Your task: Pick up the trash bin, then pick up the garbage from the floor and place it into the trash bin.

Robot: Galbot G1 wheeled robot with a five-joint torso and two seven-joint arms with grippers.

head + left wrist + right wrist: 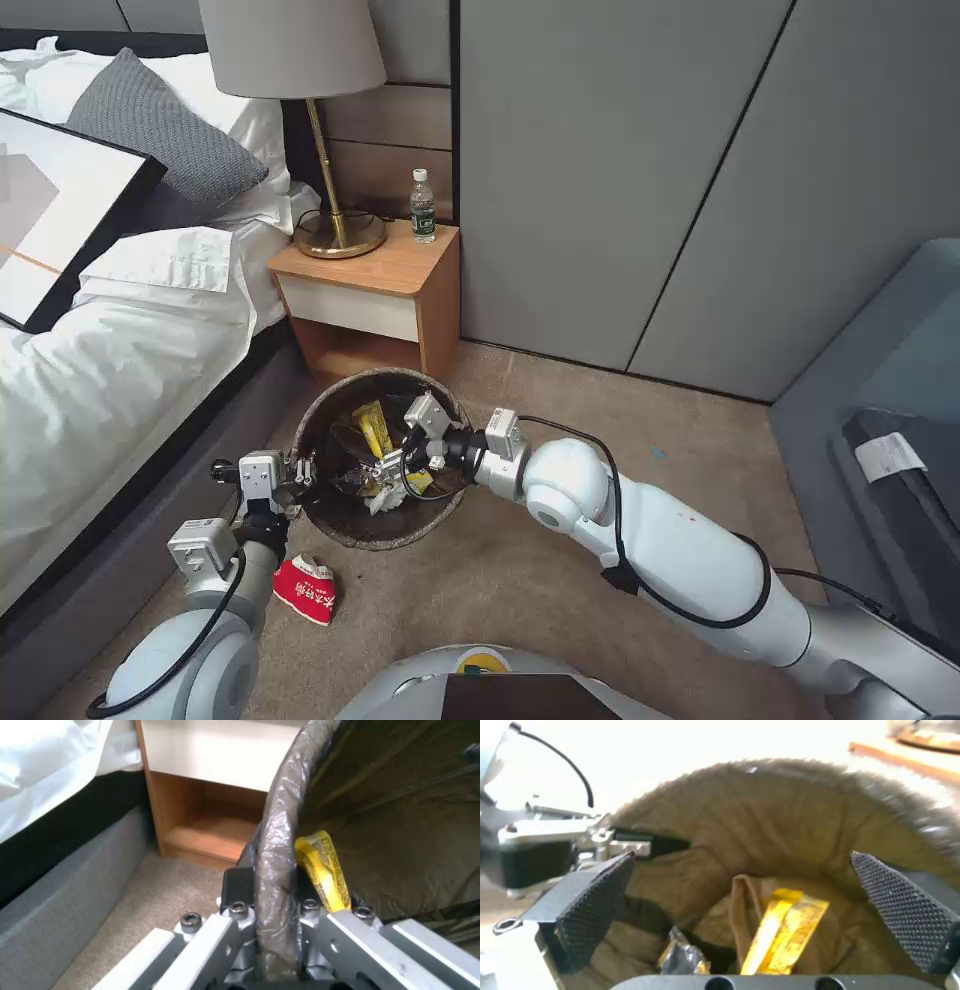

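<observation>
The trash bin [370, 535], round and lined with a dark bag, stands by the bed corner; whether it rests on the carpet I cannot tell. My left gripper [300, 470] is shut on its near-left rim, and in the left wrist view the bag-covered rim [272, 870] runs between the fingers [235, 885]. My right gripper [392, 472] hangs open over the bin's mouth, its pads [600, 900] spread wide with nothing between them. Garbage lies inside: a yellow wrapper [372, 425] [785, 930] [322, 870] and a white tissue [385, 497]. A crushed red cup [305, 590] lies on the carpet beside my left arm.
A wooden nightstand [370, 290] stands just behind the bin, carrying a brass lamp [335, 230] and a clear bottle [423, 207]. The bed [100, 380] borders the left side. Grey furniture [880, 400] stands at the right, with open carpet [600, 420] between.
</observation>
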